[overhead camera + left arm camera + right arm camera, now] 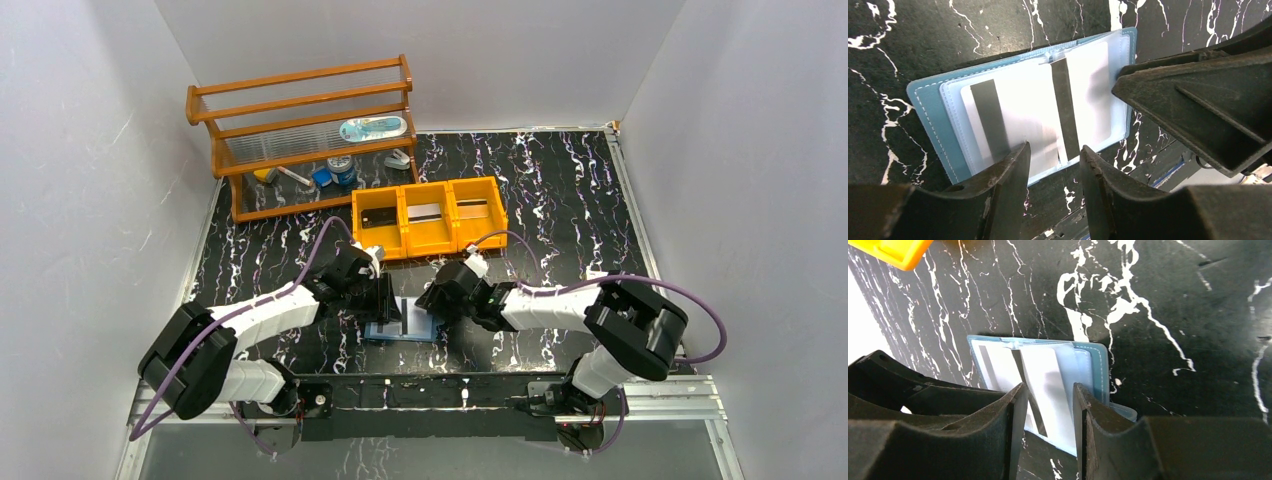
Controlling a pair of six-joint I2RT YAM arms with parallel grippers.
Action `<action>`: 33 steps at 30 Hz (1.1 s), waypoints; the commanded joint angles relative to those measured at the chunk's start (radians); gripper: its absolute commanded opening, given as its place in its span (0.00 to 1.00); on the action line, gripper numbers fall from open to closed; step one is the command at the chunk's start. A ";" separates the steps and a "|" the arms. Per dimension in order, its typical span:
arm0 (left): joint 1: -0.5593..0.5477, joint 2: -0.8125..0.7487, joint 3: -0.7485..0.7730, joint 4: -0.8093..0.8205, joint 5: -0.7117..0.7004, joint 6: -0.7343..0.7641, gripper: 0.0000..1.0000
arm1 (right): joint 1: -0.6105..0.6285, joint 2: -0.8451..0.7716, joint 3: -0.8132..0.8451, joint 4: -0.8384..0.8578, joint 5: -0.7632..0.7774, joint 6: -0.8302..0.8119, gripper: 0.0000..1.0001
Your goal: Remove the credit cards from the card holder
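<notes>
Progress looks partial. The orange three-bin plastic tray (430,243), at 12 o'clock on the black marbled desk (560,200), shows a flat card-like piece in each bin. Two pale rectangular cards (1023,110) with dark stripes sit in the clear pockets of the light blue folding card holder (928,112), so I judge those two are left to pull.

The holder lies opened flat at 6 o'clock on the desk, between the two arms. Seen from above, its long axis runs 9 to 3, and the card stripes cross that axis, parallel to the fold.

Left claw (1053,155) stands part open, straddling the holder's edge, with nothing visibly pinched. Right claw (1048,390) is part open too, at the holder's 3 o'clock end; a card shows through the gap, but no grip is evident.
</notes>
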 commanded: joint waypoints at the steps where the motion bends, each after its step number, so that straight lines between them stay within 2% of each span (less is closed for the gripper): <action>1: 0.003 -0.003 -0.031 -0.086 -0.112 0.020 0.40 | -0.006 -0.041 -0.003 -0.126 0.074 -0.036 0.47; 6: 0.003 0.011 -0.019 -0.083 -0.087 0.030 0.34 | -0.006 -0.054 -0.005 -0.082 0.057 -0.081 0.47; 9: 0.003 0.017 -0.018 -0.083 -0.081 0.031 0.32 | -0.003 -0.069 0.018 -0.067 0.038 -0.131 0.42; 14: 0.003 0.001 -0.021 -0.086 -0.076 0.034 0.28 | 0.039 -0.140 0.050 -0.058 0.093 -0.194 0.38; 20: 0.003 -0.008 -0.019 -0.090 -0.077 0.035 0.27 | 0.092 -0.145 0.114 -0.074 0.132 -0.260 0.35; 23: 0.003 -0.009 -0.017 -0.089 -0.072 0.034 0.27 | 0.104 -0.118 0.114 0.003 0.082 -0.285 0.33; 29: 0.003 -0.025 -0.018 -0.092 -0.073 0.034 0.27 | 0.097 -0.067 0.095 0.019 0.089 -0.240 0.34; 33: 0.003 -0.026 -0.025 -0.087 -0.072 0.032 0.27 | 0.037 0.008 0.022 0.101 -0.038 -0.179 0.32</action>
